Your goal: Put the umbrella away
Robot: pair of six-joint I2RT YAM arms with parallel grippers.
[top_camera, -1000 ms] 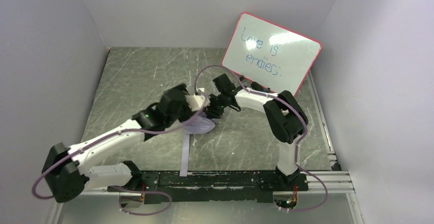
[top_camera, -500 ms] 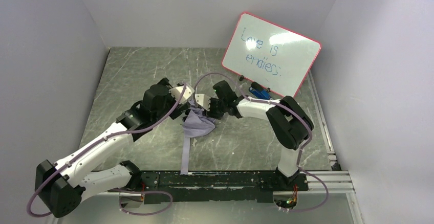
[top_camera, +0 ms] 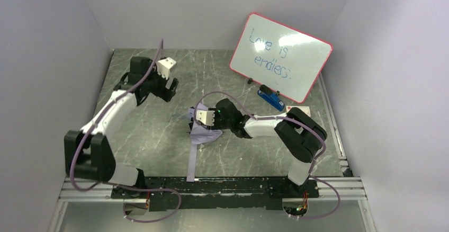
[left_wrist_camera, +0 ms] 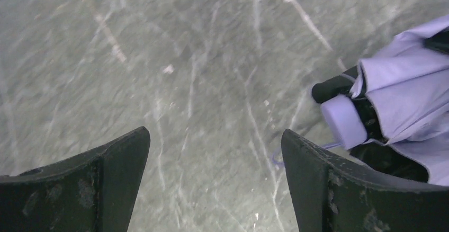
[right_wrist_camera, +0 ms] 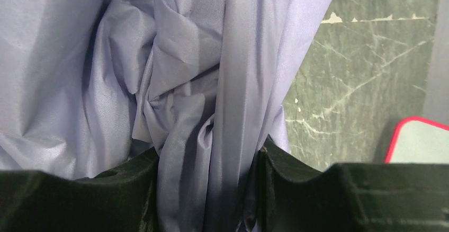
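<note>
**Right claw pinches the umbrella cloth; left claw gapes over the table**

In the right wrist view, the right gripper (right_wrist_camera: 206,189) sits at bottom centre. Its two dark fingers are closed narrowly on a bunched fold of the umbrella (right_wrist_camera: 185,83), whose pale lavender fabric fills most of that frame. A red corner of the whiteboard (right_wrist_camera: 418,142) shows at lower right.

In the top view, the umbrella lies crumpled at the middle of the table (top_camera: 148,131). A long lavender strip (top_camera: 190,160) runs from it down toward the bottom rail.

The left gripper (top_camera: 168,77) is at upper left, well apart from the umbrella. Its jaws are spread wide and hold nothing. In its own wrist view, the umbrella's folds and a pale rounded end (left_wrist_camera: 344,121) sit at the right edge.
</note>
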